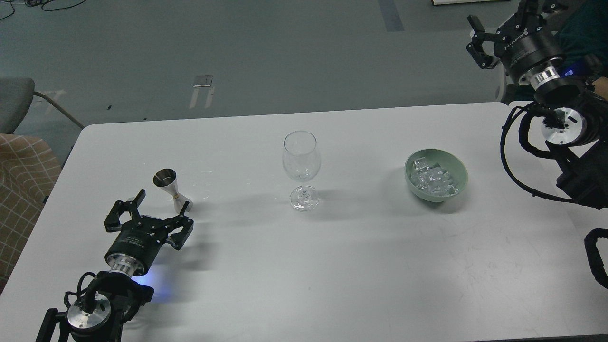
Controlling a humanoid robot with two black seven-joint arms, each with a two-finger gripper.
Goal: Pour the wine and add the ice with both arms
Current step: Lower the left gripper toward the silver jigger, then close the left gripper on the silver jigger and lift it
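A white tabletop [332,266] carries three things in a loose row. At the middle stands a clear stemmed wine glass [301,168], upright, with nothing visible inside it. To its right, well apart from it, sits a pale green bowl [460,167] holding the ice [433,179], a heap of small clear cubes with whitish glints that fills the bottom of the bowl. To the left of the glass, also well apart, stands a small steel measuring cup [170,188] shaped like an hourglass, upright, its open mouth facing up.

The left arm [95,304] comes in over the near left corner of the tabletop, with a blue glow on the surface beside its wrist. The left pincer [154,213] lies low above the tabletop just beside the measuring cup, its fingers spread apart and holding nothing; the right-hand finger is close to the cup's base, though whether it touches cannot be told.

The right arm [565,128] rises at the far right edge, beyond the corner of the tabletop, with black cables looping below its silver wrist ring. The right pincer [480,40] is held high above the floor, well away from the bowl, its fingers apart and empty.

At the left edge a grey chair [14,104] and a checked fabric [23,190] show.
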